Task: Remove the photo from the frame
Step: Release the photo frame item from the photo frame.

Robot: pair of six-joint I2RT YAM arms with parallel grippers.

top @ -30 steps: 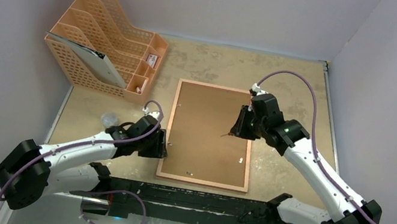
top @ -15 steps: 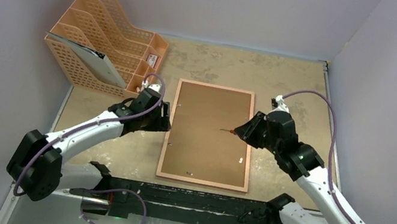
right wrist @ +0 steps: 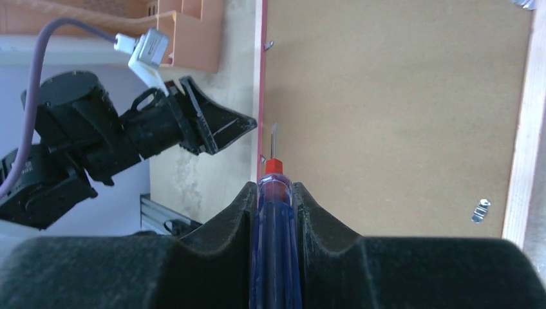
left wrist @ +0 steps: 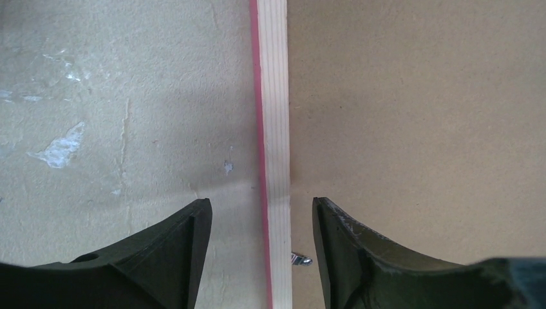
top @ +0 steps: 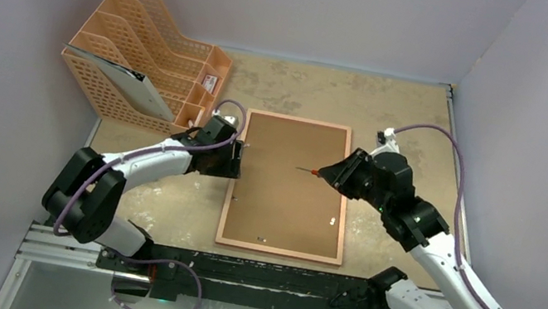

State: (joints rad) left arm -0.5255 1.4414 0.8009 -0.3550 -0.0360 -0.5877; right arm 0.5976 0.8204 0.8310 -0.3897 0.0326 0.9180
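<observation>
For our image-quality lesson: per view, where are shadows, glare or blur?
Top external: soft, even light, no glare on the frame. Left wrist: a faint shadow darkens the table beside the frame. Right wrist: the screwdriver handle looks blurred, close to the lens.

You see pale, grained bare wood on the rear face of the thin pink-red rectangular frame (left wrist: 273,129), its brown fibreboard back panel (top: 283,206) matt and finely fibrous. The small clip (right wrist: 480,210) looks shiny metal; the blue-handled screwdriver (right wrist: 275,257) has a glossy translucent plastic grip.
</observation>
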